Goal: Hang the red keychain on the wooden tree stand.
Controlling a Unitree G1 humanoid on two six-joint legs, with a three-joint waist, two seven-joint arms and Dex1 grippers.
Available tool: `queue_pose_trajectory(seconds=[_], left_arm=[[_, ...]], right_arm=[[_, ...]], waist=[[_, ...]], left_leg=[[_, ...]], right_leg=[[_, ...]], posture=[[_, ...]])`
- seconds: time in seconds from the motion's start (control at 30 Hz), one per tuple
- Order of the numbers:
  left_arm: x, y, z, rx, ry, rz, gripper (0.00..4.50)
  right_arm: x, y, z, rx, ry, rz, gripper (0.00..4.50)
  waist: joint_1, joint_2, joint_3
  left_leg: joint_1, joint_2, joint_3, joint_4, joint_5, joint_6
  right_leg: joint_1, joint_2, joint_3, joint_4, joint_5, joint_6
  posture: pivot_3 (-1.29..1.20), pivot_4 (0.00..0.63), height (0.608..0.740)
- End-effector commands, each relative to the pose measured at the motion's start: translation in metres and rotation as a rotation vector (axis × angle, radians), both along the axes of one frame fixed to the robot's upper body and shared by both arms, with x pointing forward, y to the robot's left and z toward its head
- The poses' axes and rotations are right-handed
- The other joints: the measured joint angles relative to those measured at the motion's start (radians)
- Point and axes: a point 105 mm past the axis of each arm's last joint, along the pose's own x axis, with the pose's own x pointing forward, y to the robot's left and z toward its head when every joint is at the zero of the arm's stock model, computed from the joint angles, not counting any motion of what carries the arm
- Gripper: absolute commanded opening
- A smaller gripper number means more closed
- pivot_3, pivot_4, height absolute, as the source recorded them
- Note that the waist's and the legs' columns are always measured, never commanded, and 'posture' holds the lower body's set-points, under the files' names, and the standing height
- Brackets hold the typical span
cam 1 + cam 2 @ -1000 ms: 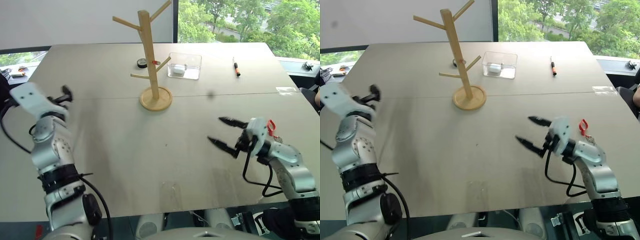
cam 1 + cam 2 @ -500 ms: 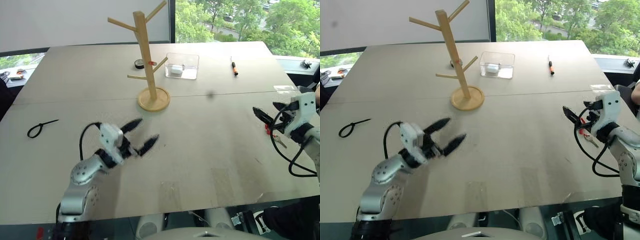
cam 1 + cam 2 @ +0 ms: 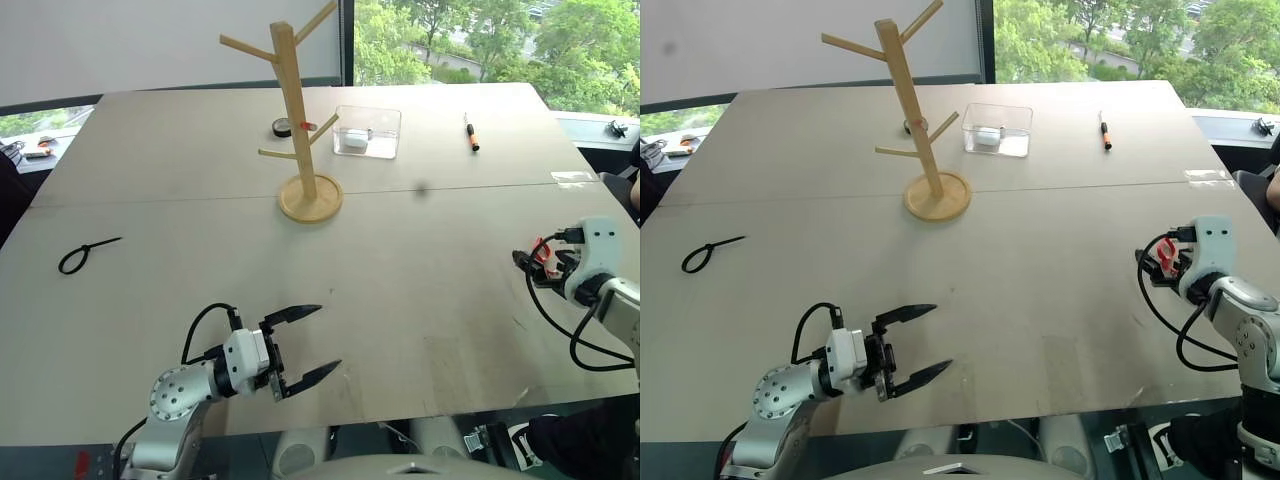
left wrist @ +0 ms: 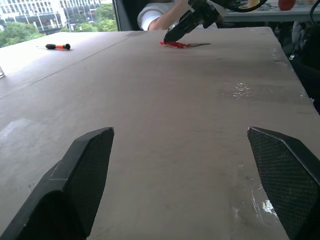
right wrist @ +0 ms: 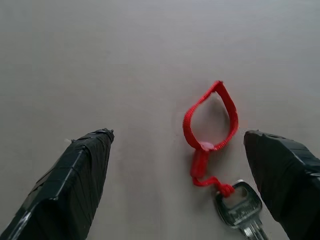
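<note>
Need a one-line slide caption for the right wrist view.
Open right gripper poised above the red keychain, which lies flat on the table with its loop between the fingertips.

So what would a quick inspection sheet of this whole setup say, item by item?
Surface: pale table, seam running across it.
Job's things: red keychain with a metal key lies flat on the table near the right edge; wooden tree stand stands upright toward the far side, pegs bare.
Clutter: clear box, screwdriver, black cable-tie loop, small dark round thing behind the stand.
Grippers: left gripper open, above bare table; right gripper open, fingers either side of the keychain, not touching.
Cables: black cable loops at both wrists.
Surroundings: windows, trees outside; a person's arm by the right edge.
</note>
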Motion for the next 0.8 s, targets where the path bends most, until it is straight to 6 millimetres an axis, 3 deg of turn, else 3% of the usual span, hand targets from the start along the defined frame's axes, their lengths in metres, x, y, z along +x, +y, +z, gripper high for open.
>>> queue_pose_trajectory(seconds=[0.03, 0.43, 0.7, 0.73, 0.8], left_arm=[[-0.002, -0.003, 0.002, 0.007, -0.039, -0.019, 4.44], [-0.001, -0.004, 0.000, 0.002, -0.055, -0.004, 4.44], [0.000, -0.004, 0.004, -0.004, -0.064, 0.004, 4.44], [0.000, -0.005, 0.004, -0.005, -0.064, 0.004, 4.50], [0.000, -0.005, 0.005, -0.005, -0.065, 0.004, 4.50]], right_arm=[[-0.001, -0.007, 0.010, -0.018, -0.052, -0.019, 4.50], [0.007, 0.014, 0.002, 0.009, -0.052, 0.034, 4.50], [0.008, 0.014, -0.003, 0.028, -0.029, 0.028, 4.50], [0.008, 0.014, -0.004, 0.035, -0.026, 0.023, 3.94], [0.007, 0.013, -0.004, 0.038, -0.023, 0.021, 3.37]], waist=[[0.000, 0.000, 0.000], [-0.001, 0.000, 0.000], [0.000, 0.000, 0.000], [0.000, 0.000, 0.000], [0.000, 0.000, 0.000]], left_leg=[[0.000, 0.000, 0.000, 0.000, 0.000, 0.000], [0.000, 0.001, 0.000, 0.000, 0.000, 0.000], [0.000, 0.001, 0.000, 0.000, 0.000, 0.000], [0.000, 0.001, 0.000, 0.000, 0.000, 0.000], [0.000, 0.001, 0.000, 0.000, 0.000, 0.000]], right_leg=[[0.000, 0.000, 0.000, 0.000, 0.000, 0.000], [0.000, 0.001, -0.001, 0.000, -0.001, 0.001], [0.000, 0.001, -0.001, 0.000, -0.001, 0.001], [0.000, 0.001, -0.001, 0.000, -0.001, 0.001], [0.000, 0.001, -0.001, 0.000, -0.001, 0.001]], posture=[[0.00, 0.150, 0.740], [0.00, 0.150, 0.740], [0.00, 0.150, 0.740], [0.00, 0.150, 0.740], [0.00, 0.150, 0.740]])
